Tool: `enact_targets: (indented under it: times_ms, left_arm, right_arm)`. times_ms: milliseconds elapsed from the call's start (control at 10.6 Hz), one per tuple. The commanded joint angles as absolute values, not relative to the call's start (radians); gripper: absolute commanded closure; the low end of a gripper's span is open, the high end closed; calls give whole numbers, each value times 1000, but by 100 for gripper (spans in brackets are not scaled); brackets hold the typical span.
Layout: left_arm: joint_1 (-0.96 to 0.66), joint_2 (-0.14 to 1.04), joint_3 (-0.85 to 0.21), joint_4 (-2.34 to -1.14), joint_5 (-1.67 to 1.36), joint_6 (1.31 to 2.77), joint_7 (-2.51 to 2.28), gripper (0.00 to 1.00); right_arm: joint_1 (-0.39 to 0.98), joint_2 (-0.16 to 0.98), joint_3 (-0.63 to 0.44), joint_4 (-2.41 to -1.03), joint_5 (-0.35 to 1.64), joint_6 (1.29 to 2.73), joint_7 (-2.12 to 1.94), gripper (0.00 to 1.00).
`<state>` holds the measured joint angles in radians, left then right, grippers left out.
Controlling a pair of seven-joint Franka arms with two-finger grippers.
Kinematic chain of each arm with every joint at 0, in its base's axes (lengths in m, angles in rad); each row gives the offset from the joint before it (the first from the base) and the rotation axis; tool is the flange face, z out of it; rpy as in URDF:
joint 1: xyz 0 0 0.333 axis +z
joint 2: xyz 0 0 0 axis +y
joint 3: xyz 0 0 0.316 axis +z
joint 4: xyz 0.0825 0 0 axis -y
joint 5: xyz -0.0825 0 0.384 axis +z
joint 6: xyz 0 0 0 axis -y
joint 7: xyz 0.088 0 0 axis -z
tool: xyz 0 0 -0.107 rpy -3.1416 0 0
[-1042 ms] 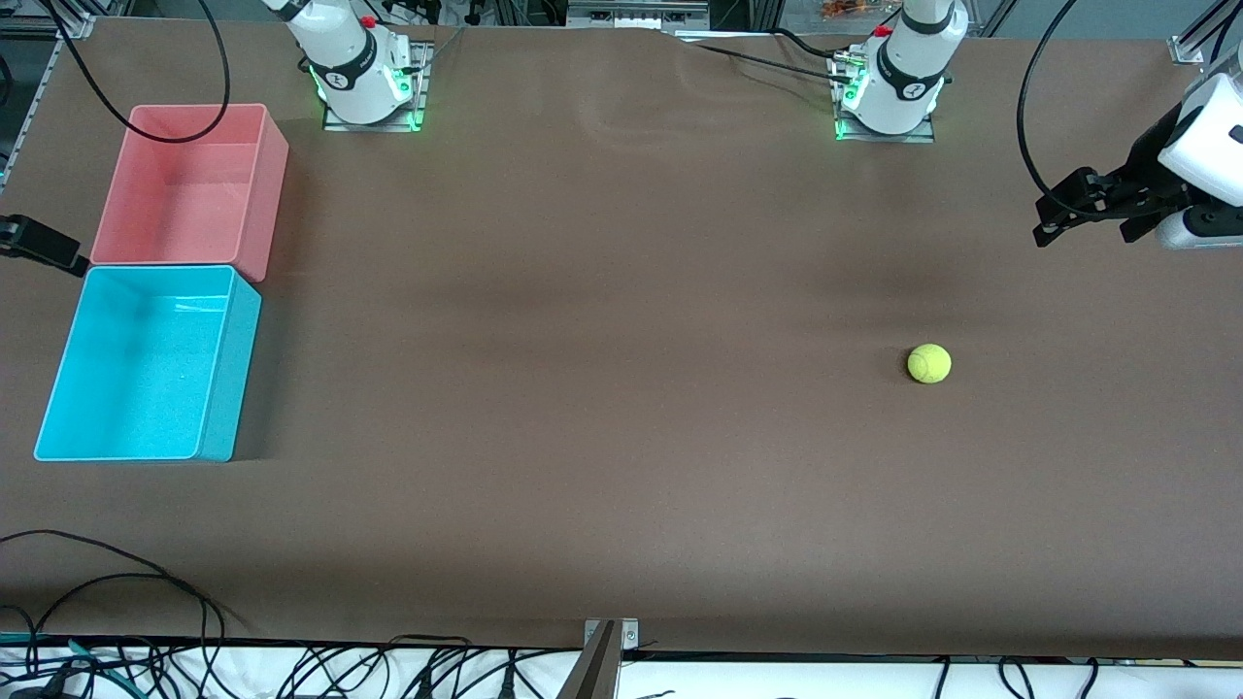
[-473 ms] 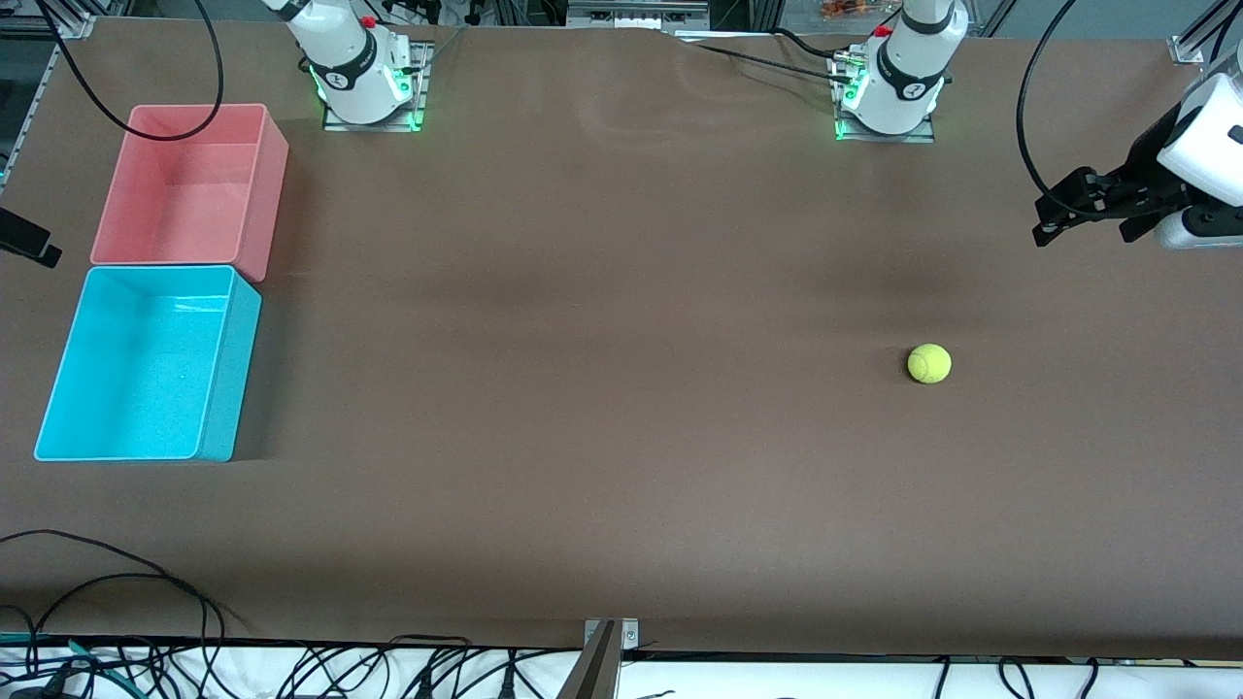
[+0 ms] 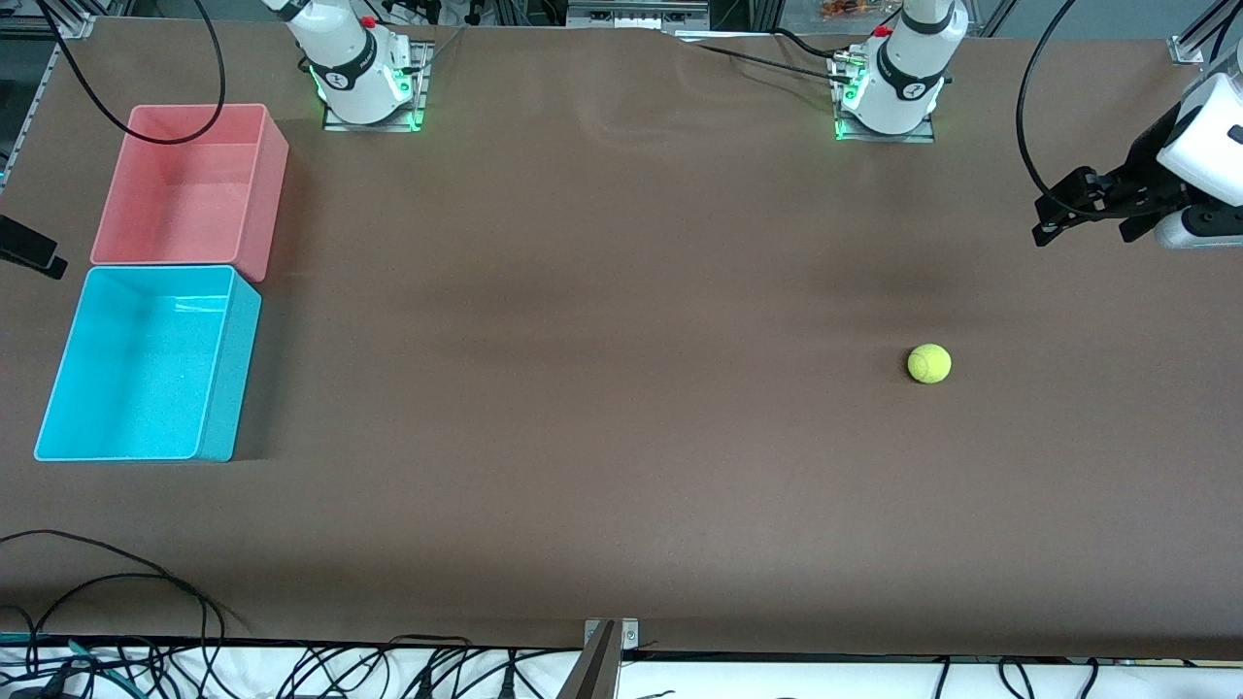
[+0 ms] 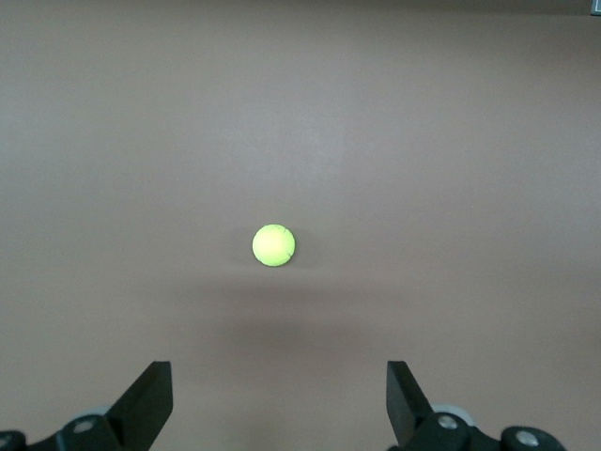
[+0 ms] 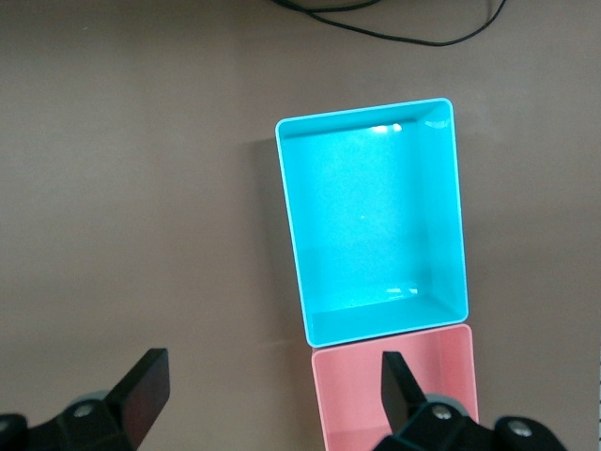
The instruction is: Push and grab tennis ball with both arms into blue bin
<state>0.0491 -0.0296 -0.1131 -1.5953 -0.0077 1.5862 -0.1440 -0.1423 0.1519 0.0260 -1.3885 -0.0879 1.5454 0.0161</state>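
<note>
One tennis ball (image 3: 929,363), two bins, one blue bin (image 3: 146,364) and one pink bin (image 3: 189,184), and two robot arms on one counter (image 3: 602,388).

Right gripper (image 3: 29,250) mostly cut off at frame edge (only tip visible).

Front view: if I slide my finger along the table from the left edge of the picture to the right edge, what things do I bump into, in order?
right pincer → blue bin → tennis ball → left pincer. The pink bin sits right above the blue one, so it has no clear turn.
</note>
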Motion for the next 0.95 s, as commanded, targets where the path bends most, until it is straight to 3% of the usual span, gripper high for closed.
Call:
enact_targets:
  times_ms: [0, 852]
  left_arm:
    - [46, -14, -117, -1560, 8, 1560, -147, 0]
    - [52, -14, -115, -1560, 6, 1560, -146, 0]
  right_arm:
    - [-143, 160, 34, -1361, -84, 1540, -57, 0]
    - [-175, 160, 17, -1378, -60, 1532, -74, 0]
